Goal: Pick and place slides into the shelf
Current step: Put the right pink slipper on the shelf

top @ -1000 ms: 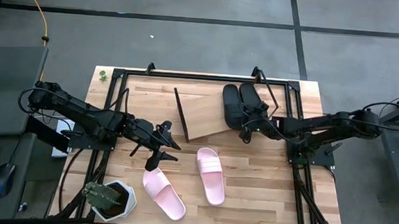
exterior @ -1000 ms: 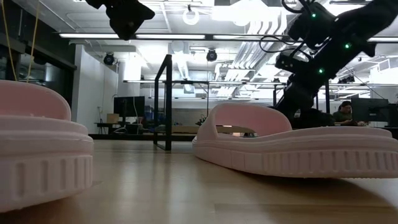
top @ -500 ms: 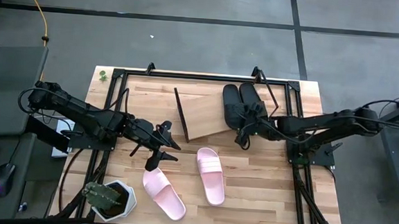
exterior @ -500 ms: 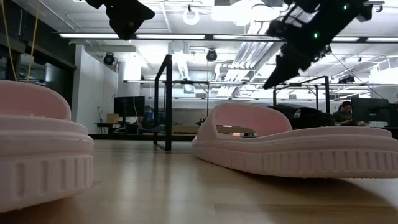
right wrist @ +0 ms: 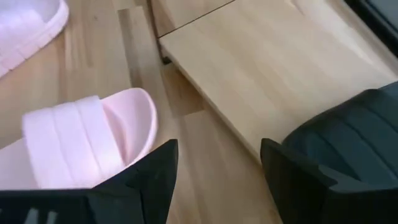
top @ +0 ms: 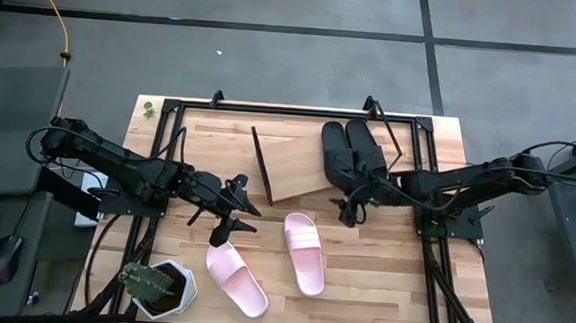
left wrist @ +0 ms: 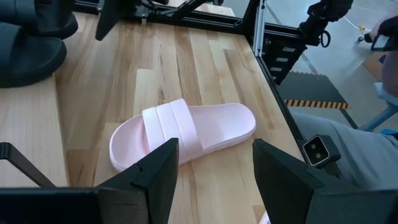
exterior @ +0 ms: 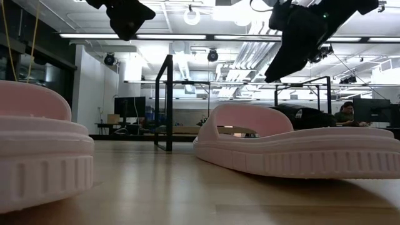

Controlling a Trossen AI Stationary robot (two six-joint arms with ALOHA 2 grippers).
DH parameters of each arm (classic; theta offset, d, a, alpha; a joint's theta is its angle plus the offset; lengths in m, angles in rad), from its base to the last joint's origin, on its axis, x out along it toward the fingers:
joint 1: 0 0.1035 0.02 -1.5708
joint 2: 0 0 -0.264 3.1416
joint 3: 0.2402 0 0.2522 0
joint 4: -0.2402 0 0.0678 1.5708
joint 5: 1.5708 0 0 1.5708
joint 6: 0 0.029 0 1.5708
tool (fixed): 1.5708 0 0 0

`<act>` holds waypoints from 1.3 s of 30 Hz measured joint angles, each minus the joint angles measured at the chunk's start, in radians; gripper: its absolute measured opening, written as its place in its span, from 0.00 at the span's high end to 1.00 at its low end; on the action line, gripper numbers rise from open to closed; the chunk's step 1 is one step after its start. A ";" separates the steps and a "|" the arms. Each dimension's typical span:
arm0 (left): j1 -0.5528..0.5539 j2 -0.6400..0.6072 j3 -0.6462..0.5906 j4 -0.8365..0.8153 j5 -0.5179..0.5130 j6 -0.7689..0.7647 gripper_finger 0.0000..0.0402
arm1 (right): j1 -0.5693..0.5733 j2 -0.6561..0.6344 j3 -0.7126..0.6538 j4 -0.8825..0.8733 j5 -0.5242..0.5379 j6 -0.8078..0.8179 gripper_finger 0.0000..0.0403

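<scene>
1. Pink foam-like slides lie flat on the worktop (top: 381, 277) in the lower centre of the high view: one pink slide (top: 304, 252) right of centre, the other pink slide (top: 237, 280) lower left of it.
2. Two black slides (top: 352, 151) already rest side by side on the right part of the shelf (top: 293, 166), in the upper centre of the frame; the board's left part is bare.
3. Right pincer (top: 349, 207) hovers just below the shelf's lower edge, above and right of the nearer pink slide; its fingers are spread apart and hold nothing.
4. Left pincer (top: 227, 216) hangs left of centre, above the lower-left pink slide, fingers likewise parted and empty.
5. Judging by their look, the slides are light, soft and somewhat springy, not fragile, with a matte surface that should not slip much.
6. Best hold is probably the wide strap or the sole's edge beside it; a heel grip may let the slide droop and swing.
7. On the slanted board a slide could slip down unless set squarely.
</scene>
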 joint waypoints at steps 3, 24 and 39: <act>0.000 0.000 0.000 -0.003 0.026 -0.022 0.53 | 0.012 0.000 0.000 0.003 -0.007 0.027 0.45; 0.000 0.000 -0.031 -0.161 0.068 -0.153 0.53 | 0.045 0.000 0.000 0.007 -0.060 0.057 0.45; -0.106 0.000 -0.031 -0.186 0.026 -0.205 0.53 | 0.108 0.000 0.000 0.008 -0.109 0.129 0.45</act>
